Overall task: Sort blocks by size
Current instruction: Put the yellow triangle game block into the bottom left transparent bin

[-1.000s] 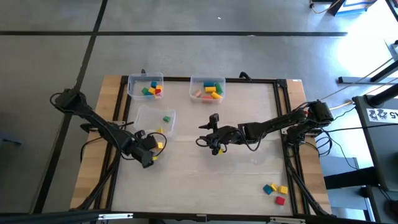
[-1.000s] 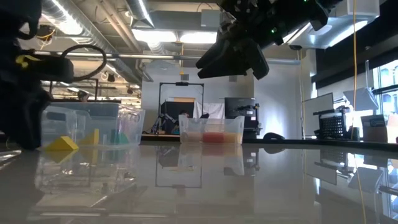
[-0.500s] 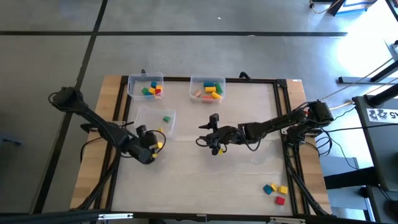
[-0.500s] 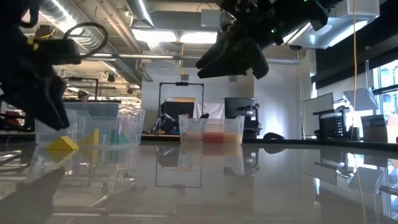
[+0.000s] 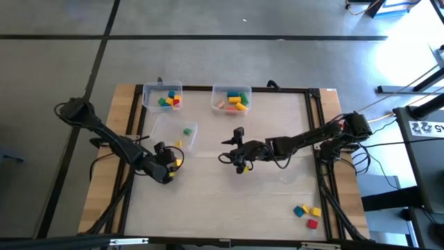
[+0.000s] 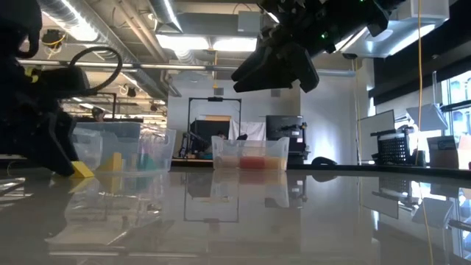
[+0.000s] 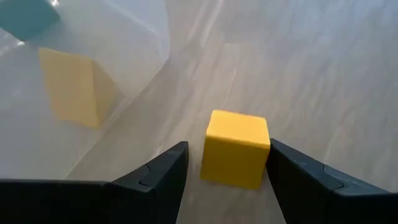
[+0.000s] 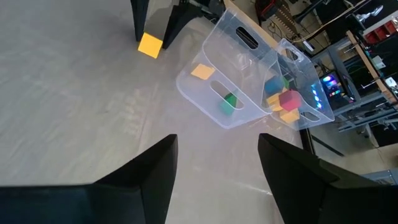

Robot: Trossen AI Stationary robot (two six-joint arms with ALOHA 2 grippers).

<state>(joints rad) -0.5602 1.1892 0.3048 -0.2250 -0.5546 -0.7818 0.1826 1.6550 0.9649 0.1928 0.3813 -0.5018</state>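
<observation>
A yellow block (image 7: 236,146) lies on the table just near of a clear bin (image 5: 165,126). That bin holds a green block (image 5: 186,130) and a yellow one (image 5: 179,144). My left gripper (image 5: 168,167) is open and slants down at the loose yellow block, one finger on each side of it. My right gripper (image 5: 236,158) hangs open above the table's middle with nothing between its fingers. Two clear bins at the far edge (image 5: 147,104) (image 5: 216,105) hold several blocks. Four blocks (image 5: 307,214) lie at the near right. My left gripper has the yellow block between its open fingers, coming slanting down from the table's left. One finger (image 7: 292,174) lies close against the block's side (image 7: 264,155), and I cannot tell whether it touches. The other finger stands clear. The block rests flat on the table.
The near clear bin's wall (image 7: 124,68) stands right beside the left gripper's fingers. The table's raised frame (image 5: 311,125) runs along the right side. Bare tabletop (image 5: 236,201) stretches between the two arms and toward the near edge.
My left gripper has turned and moved level toward the yellow block, which the low view now shows partly hidden behind it. The block has stayed where it was on the table.
</observation>
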